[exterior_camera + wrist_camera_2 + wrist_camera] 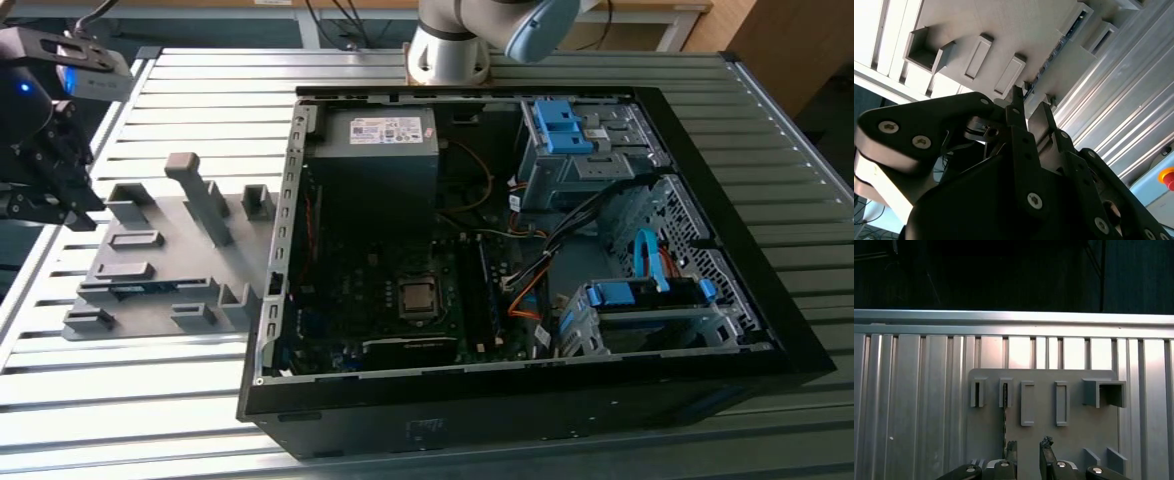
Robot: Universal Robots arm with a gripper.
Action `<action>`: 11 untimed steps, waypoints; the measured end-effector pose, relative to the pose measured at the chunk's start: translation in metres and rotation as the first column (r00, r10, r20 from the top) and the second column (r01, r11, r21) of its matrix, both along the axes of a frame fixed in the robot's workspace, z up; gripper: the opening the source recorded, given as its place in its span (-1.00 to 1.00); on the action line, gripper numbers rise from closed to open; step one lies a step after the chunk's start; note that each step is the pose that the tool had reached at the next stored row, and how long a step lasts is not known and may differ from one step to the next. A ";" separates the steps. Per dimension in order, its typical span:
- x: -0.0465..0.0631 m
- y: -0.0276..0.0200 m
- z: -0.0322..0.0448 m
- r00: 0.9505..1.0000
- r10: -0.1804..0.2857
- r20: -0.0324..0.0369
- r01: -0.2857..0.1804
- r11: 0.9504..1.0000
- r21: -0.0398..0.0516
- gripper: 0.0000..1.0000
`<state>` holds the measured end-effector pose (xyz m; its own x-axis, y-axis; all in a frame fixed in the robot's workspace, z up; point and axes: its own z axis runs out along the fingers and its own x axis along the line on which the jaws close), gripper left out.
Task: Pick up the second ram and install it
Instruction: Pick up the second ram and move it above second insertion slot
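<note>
The second ram [1004, 417] stands on edge in a narrow slot of the grey holder tray [1069, 440], showing as a thin dark line. In the second wrist view the ram [1054, 57] is a speckled strip running away from the fingertips. From the exterior view the ram [134, 290] is a bluish line near the tray's [174, 255] front. My gripper [67, 210] hovers above the tray at the exterior view's left. Both wrist views show the gripper [1028, 447] [1029, 106] open, nothing between its fingers, and just to one side of the ram.
An open black computer case [534, 250] lies on the slatted metal table [200, 100], to the tray's right in the exterior view, with its motherboard [400, 290] exposed. Blue drive-bay clips [567, 125] sit inside. Upright grey posts [200, 200] rise from the tray.
</note>
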<state>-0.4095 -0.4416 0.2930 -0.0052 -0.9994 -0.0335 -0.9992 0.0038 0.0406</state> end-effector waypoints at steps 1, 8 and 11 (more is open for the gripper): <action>0.000 0.0000 -0.0010 1.000 0.000 0.000 0.000 1.000 0.000 -0.36; 0.000 0.0000 -0.0064 1.000 0.001 0.000 -0.001 1.000 0.000 -0.36; 0.000 0.0000 -0.0088 1.000 0.007 0.000 -0.007 1.000 0.000 -0.36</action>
<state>-0.4096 -0.4416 0.2843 0.0018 -0.9994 -0.0335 -0.9992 -0.0032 0.0405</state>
